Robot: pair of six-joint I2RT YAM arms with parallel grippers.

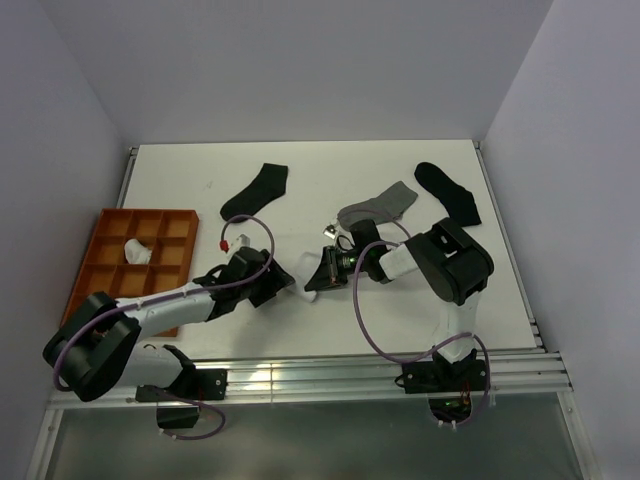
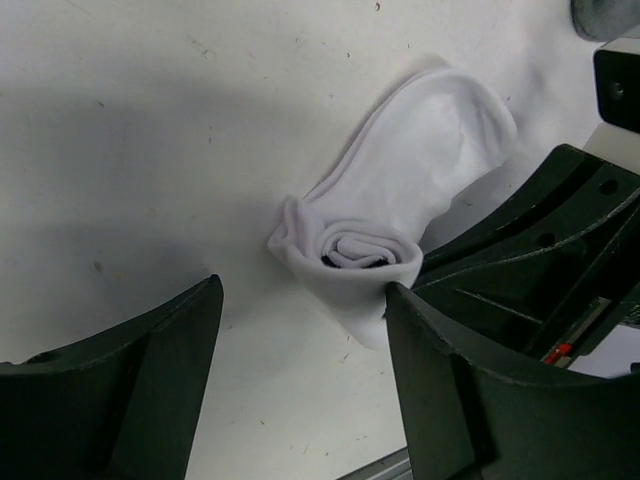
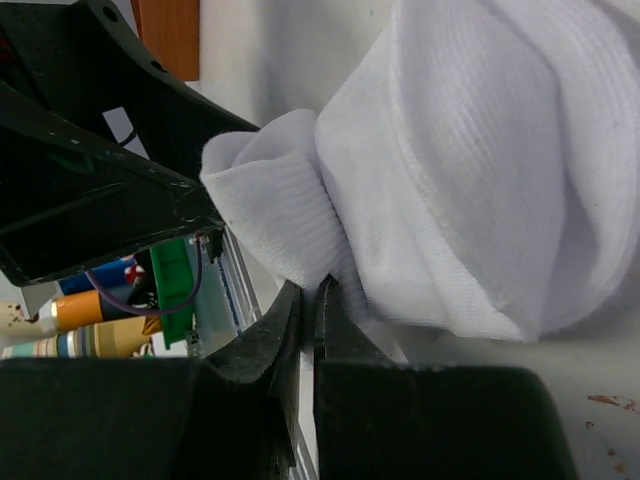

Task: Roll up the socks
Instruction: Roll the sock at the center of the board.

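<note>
White sock (image 2: 400, 180) just before left tool (image 2: 302, 290)

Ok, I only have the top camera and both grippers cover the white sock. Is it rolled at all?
Observer: Partly. The left wrist view shows the white sock with a tight coil at one end; the rest lies flat on the table.
Operator: Is the left gripper on it?
Observer: No. The left gripper is open, and the coil sits just beyond its fingertips, close to one finger.
Operator: And the right?
Observer: The right gripper has its jaws shut, tips against a folded edge of the sock; whether fabric is pinched I cannot tell.
</note>
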